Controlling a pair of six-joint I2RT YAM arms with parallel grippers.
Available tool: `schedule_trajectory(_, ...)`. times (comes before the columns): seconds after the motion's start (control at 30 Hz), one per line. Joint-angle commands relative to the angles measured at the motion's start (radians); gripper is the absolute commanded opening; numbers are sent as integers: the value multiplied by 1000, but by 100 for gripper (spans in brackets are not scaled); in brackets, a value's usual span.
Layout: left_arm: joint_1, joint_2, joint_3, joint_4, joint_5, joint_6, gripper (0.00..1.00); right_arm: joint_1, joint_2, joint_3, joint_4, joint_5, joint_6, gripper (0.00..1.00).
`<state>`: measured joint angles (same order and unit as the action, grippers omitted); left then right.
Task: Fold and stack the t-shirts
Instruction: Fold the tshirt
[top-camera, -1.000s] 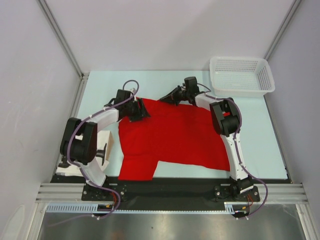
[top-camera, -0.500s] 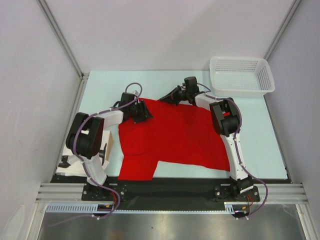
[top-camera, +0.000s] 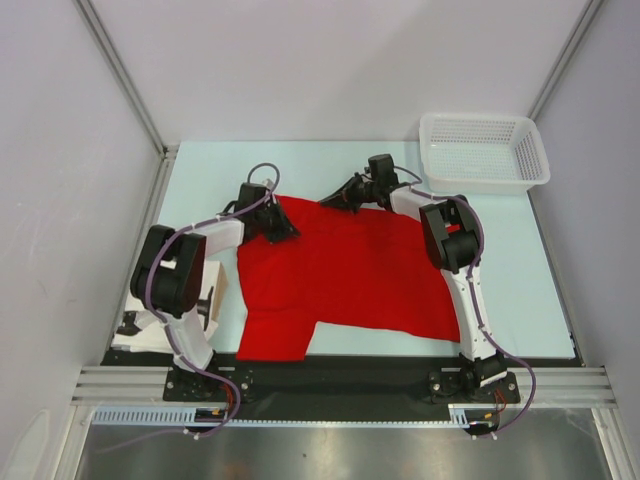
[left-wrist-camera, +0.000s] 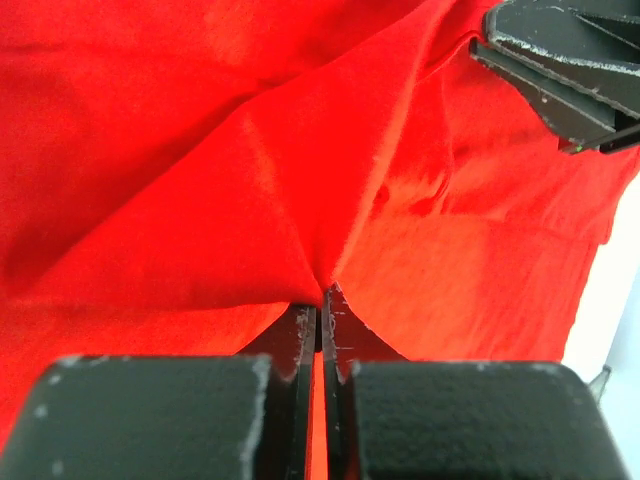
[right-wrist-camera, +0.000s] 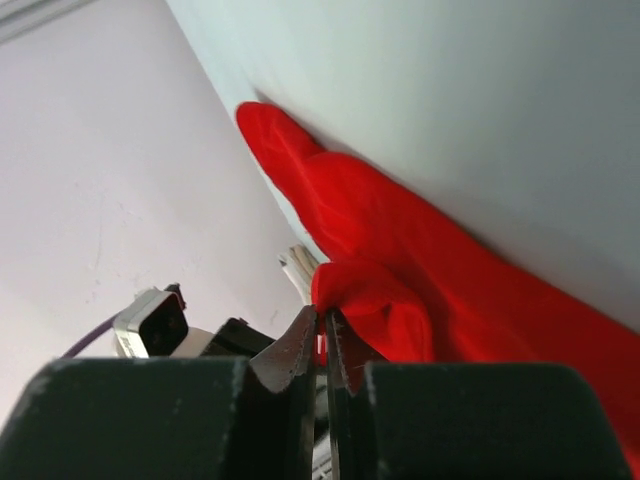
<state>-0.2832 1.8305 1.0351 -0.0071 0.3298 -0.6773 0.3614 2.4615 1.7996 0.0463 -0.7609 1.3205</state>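
Between my left fingers the pinched fold of shirt is hidden; right of my right fingers it runs off-frame.

plain pale grey walls close in a light bluish surface; aluminium rails run along its near edge.

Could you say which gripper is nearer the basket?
The right gripper, pinching the red t-shirt at its far edge; the left gripper pinches it farther from the mesh basket.
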Motion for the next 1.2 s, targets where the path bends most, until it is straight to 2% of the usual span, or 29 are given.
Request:
schedule_trajectory(0.0,47,-92,31,-95,72,13,0,5,-84,24,-124,-21,-114,9)
schedule_trajectory(0.13,133,-155,11,-226,150,42,0,30,-150,27,-363,8,-344,0)
schedule_trajectory(0.2,160,-166,25,-283,188,91,1,45,-193,27,-487,50,-415,0)
schedule_trajectory(0.3,185,-166,40,-384,231,154,0,91,-234,21,-593,83,-538,0)
schedule_trajectory(0.4,205,-155,33,-413,253,192,0,145,-254,17,-669,118,-609,0)
schedule_trajectory(0.6,219,-194,-10,-433,301,214,0,185,-332,-38,-753,210,-665,0)
schedule_trajectory(0.93,225,-243,-66,-478,318,249,0,211,-384,-95,-838,262,-742,0)
schedule_trajectory(1.17,233,-234,-86,-514,302,275,1,229,-385,-124,-849,225,-759,0)
